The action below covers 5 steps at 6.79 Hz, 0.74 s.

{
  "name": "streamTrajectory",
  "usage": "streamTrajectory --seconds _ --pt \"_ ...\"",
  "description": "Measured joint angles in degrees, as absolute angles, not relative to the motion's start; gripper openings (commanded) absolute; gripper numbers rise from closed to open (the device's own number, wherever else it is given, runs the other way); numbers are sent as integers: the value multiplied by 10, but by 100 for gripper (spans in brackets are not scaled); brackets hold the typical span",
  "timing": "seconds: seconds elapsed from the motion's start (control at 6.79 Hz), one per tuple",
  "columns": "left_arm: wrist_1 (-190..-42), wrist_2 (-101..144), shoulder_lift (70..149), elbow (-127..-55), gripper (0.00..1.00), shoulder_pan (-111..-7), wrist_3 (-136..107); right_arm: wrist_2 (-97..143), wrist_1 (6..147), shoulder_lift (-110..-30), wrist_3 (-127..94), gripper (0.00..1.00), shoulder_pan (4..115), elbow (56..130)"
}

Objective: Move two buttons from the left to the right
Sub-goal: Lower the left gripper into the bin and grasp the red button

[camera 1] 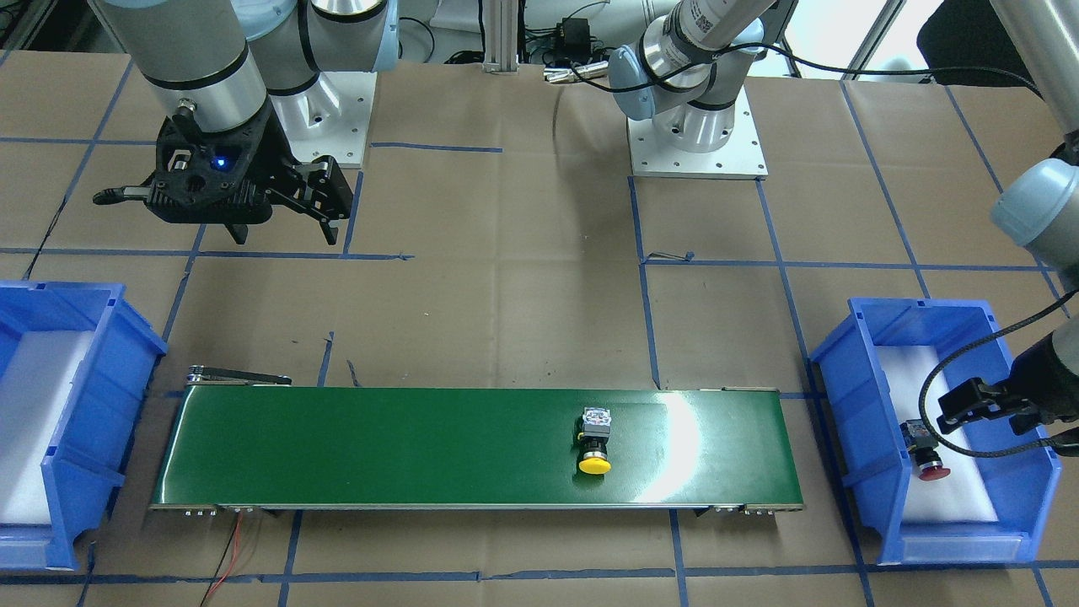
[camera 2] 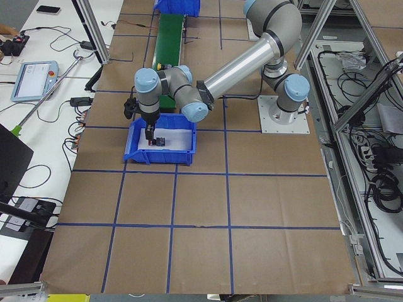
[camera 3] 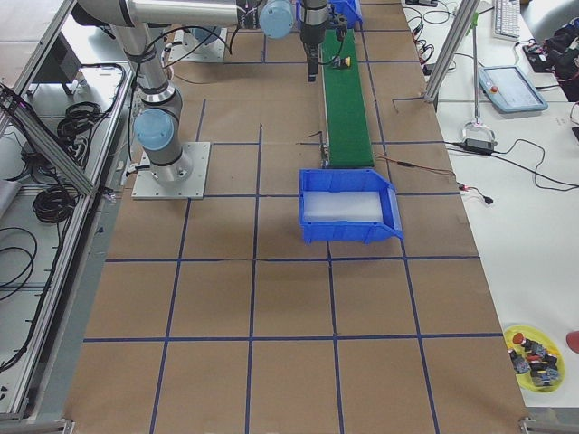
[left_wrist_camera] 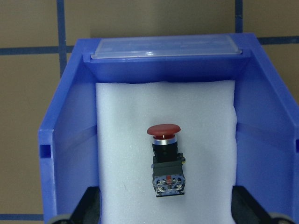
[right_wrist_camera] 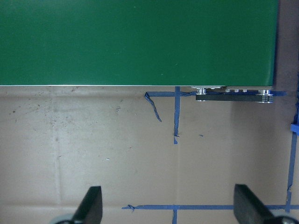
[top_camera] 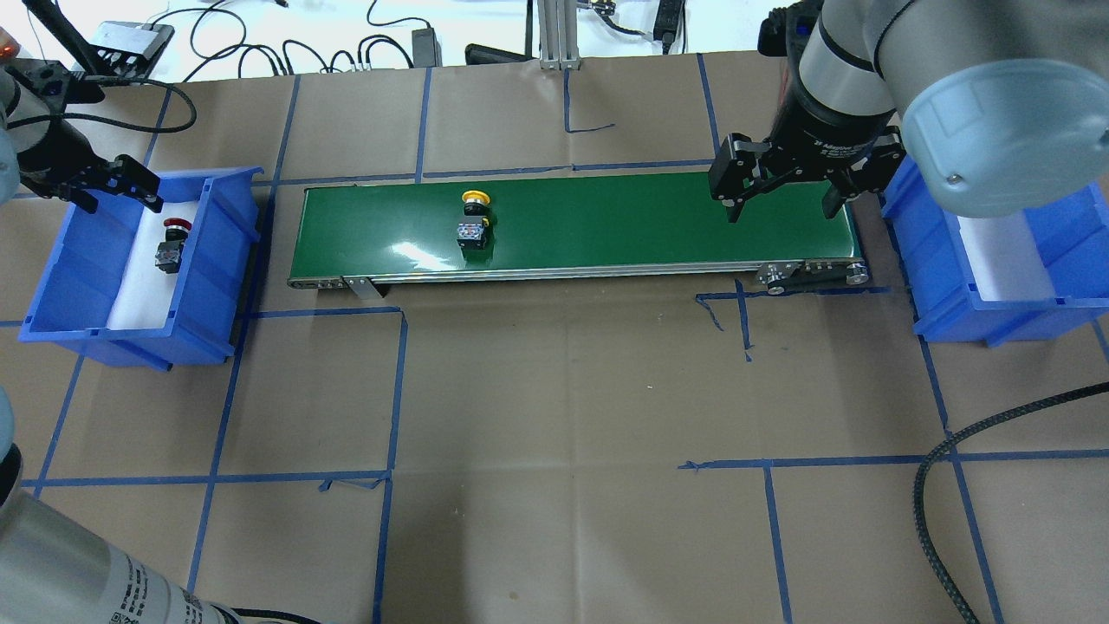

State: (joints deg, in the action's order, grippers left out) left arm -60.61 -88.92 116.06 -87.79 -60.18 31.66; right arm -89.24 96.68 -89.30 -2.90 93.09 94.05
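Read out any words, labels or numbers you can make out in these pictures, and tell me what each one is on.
"2F": this seems to start the white print on the black collar above the right tool; the rest is too blurred to read.
Coded sticker on the left arm: too small to read.
Screen of the pendant on the side desk: too small to read.
Nothing else is legible.

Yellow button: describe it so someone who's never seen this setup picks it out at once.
A long green conveyor belt lies across the brown paper-covered table. The yellow mushroom-capped push-button lies on its side on the belt, nearer the robot's left end, cap pointing away from the robot. It alone rests on the belt; the red-capped push-button sits in the blue plastic bin beyond that end.
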Motion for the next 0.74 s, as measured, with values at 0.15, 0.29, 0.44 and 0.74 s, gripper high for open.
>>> streamTrajectory --seconds 0.15,0.29,0.44,0.74 --pt "-584 -889 1163 -897 100 -601 316 -892 967 -893 -29 100 931 940" --pt "-568 -889 1165 -911 100 -601 316 -892 967 -893 -29 100 931 940" --pt "-558 -889 1168 -919 100 -601 316 -891 967 -893 -30 100 931 940" --pt "-540 -888 1180 -923 100 -601 316 -891 967 -893 -30 100 931 940"
